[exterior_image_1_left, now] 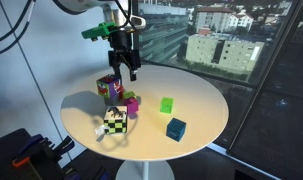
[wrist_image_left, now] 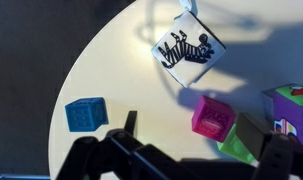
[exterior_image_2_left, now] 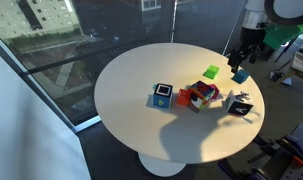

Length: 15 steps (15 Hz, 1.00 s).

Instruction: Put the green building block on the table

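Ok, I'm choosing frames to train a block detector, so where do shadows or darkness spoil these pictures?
Wrist view: the gripper is a near-black silhouette along the bottom, and the zebra-striped cube casts a soft shadow on the table. In an exterior view, a broad shadow dims the table's near side; the green building block is brightly lit.

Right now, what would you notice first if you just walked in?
The bright green building block pops out, sitting on the round white table near a blue cube. A jumble of colourful cubes sits beside it, with the black gripper hanging above them, jaws open.
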Each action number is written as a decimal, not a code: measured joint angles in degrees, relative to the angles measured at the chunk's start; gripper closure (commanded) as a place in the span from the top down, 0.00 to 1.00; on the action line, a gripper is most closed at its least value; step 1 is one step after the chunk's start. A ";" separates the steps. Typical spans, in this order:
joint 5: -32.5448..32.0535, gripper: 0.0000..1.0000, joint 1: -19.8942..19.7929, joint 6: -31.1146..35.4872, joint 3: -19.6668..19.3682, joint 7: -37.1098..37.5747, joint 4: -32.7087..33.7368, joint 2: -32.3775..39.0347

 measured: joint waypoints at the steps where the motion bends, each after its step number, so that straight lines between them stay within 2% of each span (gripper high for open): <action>1: 0.00 1.00 -0.02 -0.01 0.12 -0.51 -0.61 -0.96; 7: 0.07 1.00 -0.04 -1.95 0.89 -2.68 -3.08 -6.28; 15: 0.09 1.00 -0.03 -13.91 2.51 -4.74 -3.18 -12.16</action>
